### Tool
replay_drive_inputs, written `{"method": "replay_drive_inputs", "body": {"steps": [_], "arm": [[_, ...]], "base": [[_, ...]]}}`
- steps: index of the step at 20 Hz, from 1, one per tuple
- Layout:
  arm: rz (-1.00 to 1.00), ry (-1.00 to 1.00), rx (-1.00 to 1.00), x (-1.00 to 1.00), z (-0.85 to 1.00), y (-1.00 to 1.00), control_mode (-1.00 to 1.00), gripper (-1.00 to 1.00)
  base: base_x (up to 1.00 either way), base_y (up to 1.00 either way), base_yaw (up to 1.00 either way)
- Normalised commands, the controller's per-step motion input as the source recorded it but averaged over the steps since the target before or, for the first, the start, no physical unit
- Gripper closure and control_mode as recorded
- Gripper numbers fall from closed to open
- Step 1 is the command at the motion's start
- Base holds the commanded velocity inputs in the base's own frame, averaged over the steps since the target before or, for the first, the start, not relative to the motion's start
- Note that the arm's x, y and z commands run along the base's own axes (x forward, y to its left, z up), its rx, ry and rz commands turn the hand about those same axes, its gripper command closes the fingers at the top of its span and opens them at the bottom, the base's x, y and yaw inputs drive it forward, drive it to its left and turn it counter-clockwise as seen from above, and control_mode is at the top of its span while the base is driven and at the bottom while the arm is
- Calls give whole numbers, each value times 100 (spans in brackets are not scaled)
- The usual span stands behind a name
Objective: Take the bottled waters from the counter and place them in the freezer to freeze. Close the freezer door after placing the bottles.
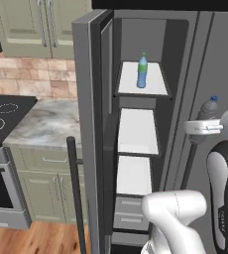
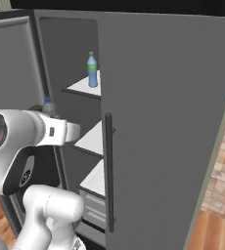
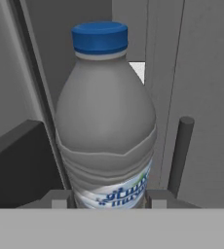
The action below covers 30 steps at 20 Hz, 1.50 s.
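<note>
Smoky grey plastic bottle (image 3: 106,126) with a blue cap sits upright, clamped in the gripper (image 3: 109,199). Carry it level past the freezer door (image 1: 88,124) edge. Set it on a white shelf (image 1: 138,131) below the clear blue bottle (image 1: 142,71).

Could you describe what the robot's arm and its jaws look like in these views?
The arm is made of rounded, glossy white shells with dark bands at the joints; one dark segment carries faint pale lettering. A white wrist block ends it, seen from the right base view as a boxy white shape with one small dark rectangle. No loose cables show. The jaws look small and grey.
</note>
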Motion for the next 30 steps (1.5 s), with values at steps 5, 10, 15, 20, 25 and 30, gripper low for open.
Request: {"method": "replay_drive_inputs", "body": {"steps": [5,10,15,20,25,30], "arm": [[0,-1,0,19,-34,36,-100,100],[6,0,0,21,-32,3,-100,100],[8,0,0,20,-38,-4,-100,100],[4,-4,0,7,-34,0,-100,100],[0,-8,0,3,-32,0,-100,100],[0,-12,0,14,-38,12,-100,100]], "base": [[0,0,0],[0,0,0],[0,0,0],[0,0,0],[0,0,0],[0,0,0]]}}
